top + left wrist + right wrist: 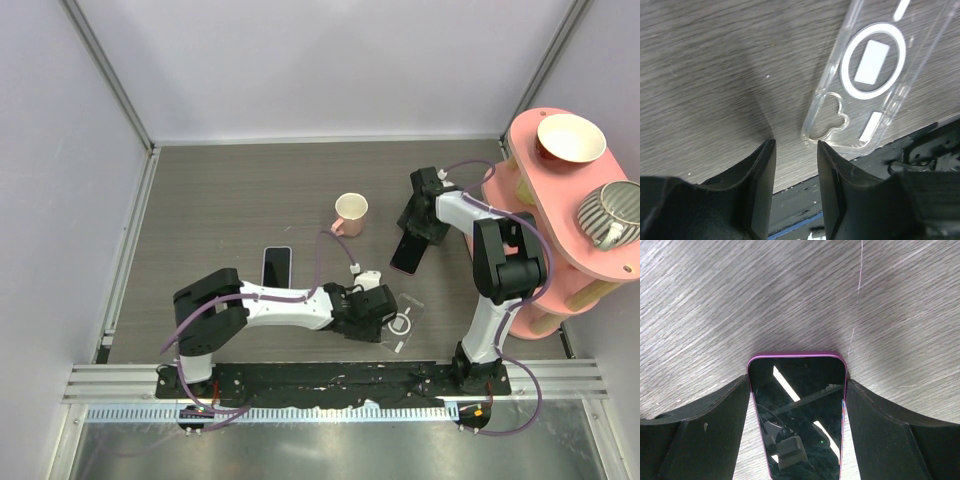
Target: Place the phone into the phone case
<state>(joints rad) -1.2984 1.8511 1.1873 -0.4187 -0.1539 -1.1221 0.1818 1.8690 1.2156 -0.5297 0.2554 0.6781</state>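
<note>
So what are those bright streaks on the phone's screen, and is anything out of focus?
Right wrist view: the streaks are bright lights mirrored in the glass of the phone. Left wrist view: the left pincer, close to the lens, looks soft, while the clear case is sharp with glints on its rim. Top view: even light, faint shadows.

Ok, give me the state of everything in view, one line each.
Phone: screen up, clamped in right gripper.
Right gripper: shut on phone.
Left gripper: open, empty, beside case.
Case: empty, flat on table.
Other phone: flat on table, untouched.
Cup: upright on table.
Bowl: upright on rack.
Mug: on rack.
</note>
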